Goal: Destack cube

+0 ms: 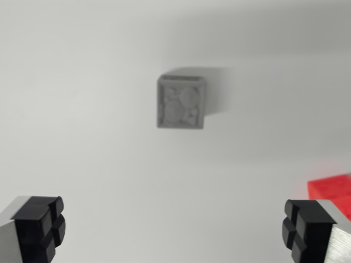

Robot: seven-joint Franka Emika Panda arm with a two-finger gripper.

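While the end effector (175, 230) hangs with its two black-padded fingers (38, 224) spread wide at the bottom corners of the wrist view, nothing sits between them. Just beyond the finger on the wrist view's right, a red block (332, 192) pokes in at the frame's edge, resting on the pale surface (88, 137). Farther out from the fingers, near the middle of the view, a grey cube (181, 102) sits alone on the surface, well apart from the red block, slightly blurred.
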